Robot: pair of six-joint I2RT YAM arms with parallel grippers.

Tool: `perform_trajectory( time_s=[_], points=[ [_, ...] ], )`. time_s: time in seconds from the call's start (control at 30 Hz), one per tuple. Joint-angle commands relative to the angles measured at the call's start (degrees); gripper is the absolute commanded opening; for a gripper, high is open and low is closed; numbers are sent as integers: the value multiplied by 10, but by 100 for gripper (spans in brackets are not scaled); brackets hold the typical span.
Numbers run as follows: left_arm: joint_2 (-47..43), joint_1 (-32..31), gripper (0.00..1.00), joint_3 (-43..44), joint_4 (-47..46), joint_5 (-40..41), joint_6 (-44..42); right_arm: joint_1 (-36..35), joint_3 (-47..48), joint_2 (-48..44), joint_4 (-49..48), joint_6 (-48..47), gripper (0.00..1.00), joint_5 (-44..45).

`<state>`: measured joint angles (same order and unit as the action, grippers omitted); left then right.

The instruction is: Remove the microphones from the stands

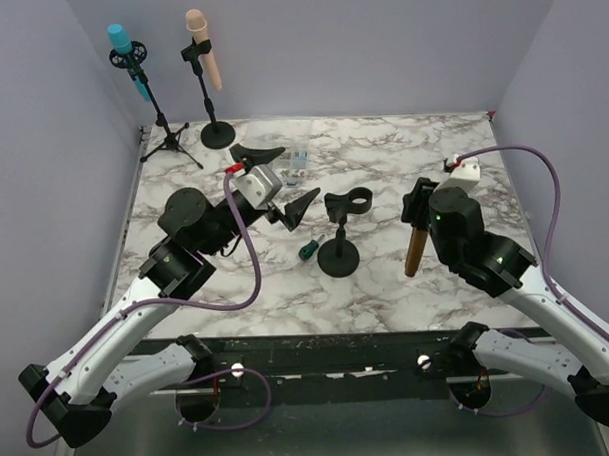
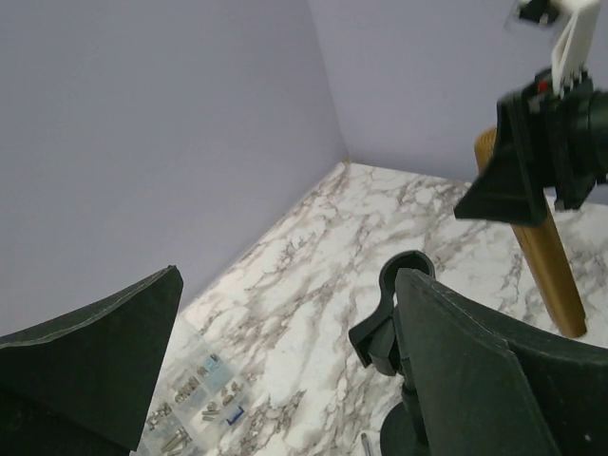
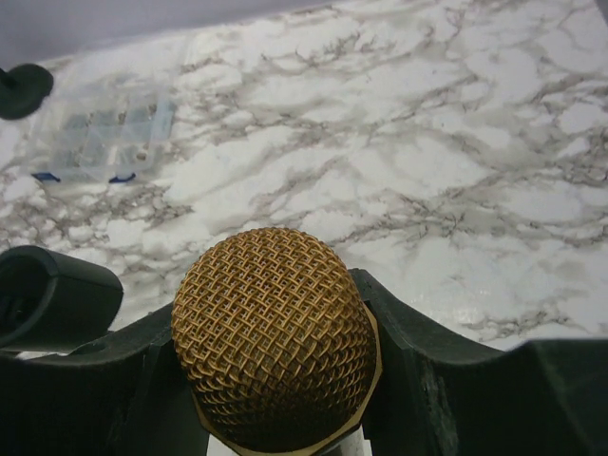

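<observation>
Top: your right gripper (image 1: 421,209) clamped on mic (image 1: 415,252), mic upright, out of stand (image 1: 339,255), just right of it, left gripper (image 1: 280,179) wide open, holding nothing, left of stand, left wrist: clip (image 2: 385,328) beside your finger, mic beyond it, right wrist: gold mesh head (image 3: 275,332) snug between both fingers (image 3: 456,399).

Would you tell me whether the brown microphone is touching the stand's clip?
Apart. The top view shows bare marble between the microphone, held by the right tool, and the stand's empty clip.
</observation>
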<state>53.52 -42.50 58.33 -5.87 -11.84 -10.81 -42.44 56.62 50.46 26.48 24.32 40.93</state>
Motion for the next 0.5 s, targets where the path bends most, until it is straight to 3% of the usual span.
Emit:
perform_trajectory(
  time_s=[0.0, 0.2, 0.47],
  points=[
    [-33, -2, 98, 55, 35, 47, -4, -3, 3, 48, 108, 80, 1, -16],
    [-100, -3, 98, -52, -49, 142, -57, 29, -18, 105, 92, 102, 1, -36],
    [-144, -13, 98, -155, -133, 236, -111, 203, -32, 245, -39, 75, 1, -310]
  ],
)
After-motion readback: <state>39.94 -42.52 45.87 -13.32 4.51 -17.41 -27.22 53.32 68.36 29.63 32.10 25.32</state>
